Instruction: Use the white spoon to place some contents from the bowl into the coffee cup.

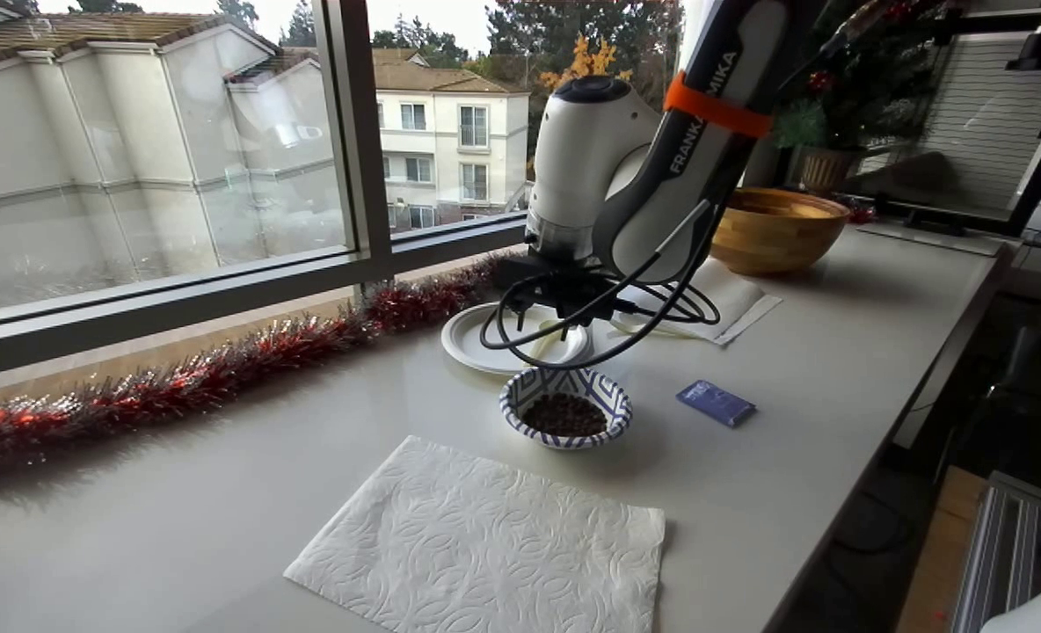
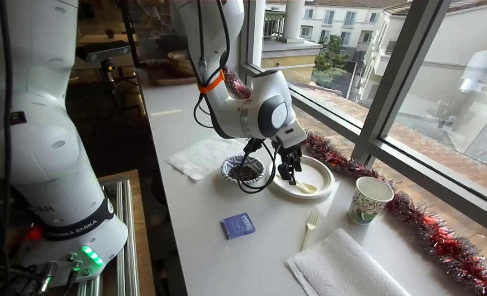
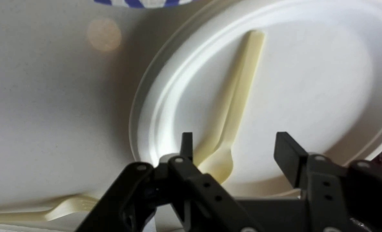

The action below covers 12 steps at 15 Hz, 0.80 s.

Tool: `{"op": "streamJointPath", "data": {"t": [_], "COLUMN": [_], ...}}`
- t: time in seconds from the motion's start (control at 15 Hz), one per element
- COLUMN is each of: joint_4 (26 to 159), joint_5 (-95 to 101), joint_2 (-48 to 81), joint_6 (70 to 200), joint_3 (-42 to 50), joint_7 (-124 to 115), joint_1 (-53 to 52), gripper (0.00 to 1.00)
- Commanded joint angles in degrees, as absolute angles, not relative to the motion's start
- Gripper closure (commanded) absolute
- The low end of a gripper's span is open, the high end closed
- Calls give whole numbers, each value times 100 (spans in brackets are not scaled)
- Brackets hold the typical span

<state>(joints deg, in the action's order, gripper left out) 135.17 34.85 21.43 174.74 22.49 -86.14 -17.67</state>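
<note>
Two jaws stand wide apart on the tool (image 3: 233, 140), grasping nothing as it hangs over a white plate (image 3: 313, 77). Lying on the plate is the white spoon (image 3: 244, 90), its neck between the jaw tips in the wrist view. The spoon looks light, stiff and slick, liable to skid across the plate if nudged; mid-handle, clear of the scoop, seems the best hold for dipping. Just beside the plate, the patterned bowl (image 1: 615, 397) holds dark contents (image 1: 564, 413), probably loose enough to roll off a tilted scoop. Near the plate, in an exterior view, the coffee cup (image 2: 370, 201) stands upright on the surface (image 2: 210, 255); a fork (image 2: 311, 226) lies nearby.
</note>
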Motion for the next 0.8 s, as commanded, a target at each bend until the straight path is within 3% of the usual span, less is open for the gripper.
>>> {"op": "streamJointPath", "data": {"t": [0.0,0.2,0.6,0.73], "joint_4": [13472,13482,13460,13472], "joint_5": [3599,3558,3521,3532], "joint_2": [2365,2448,2624,2638], "joint_6": [17813,17930,18089,18146], "joint_3": [2483,2549,2717,2807], "joint_7": [-8844,-8817,-8792,-8804], "joint_1": [-1978,-2050,-2247,-2344], "gripper": [64,71,74,94]}}
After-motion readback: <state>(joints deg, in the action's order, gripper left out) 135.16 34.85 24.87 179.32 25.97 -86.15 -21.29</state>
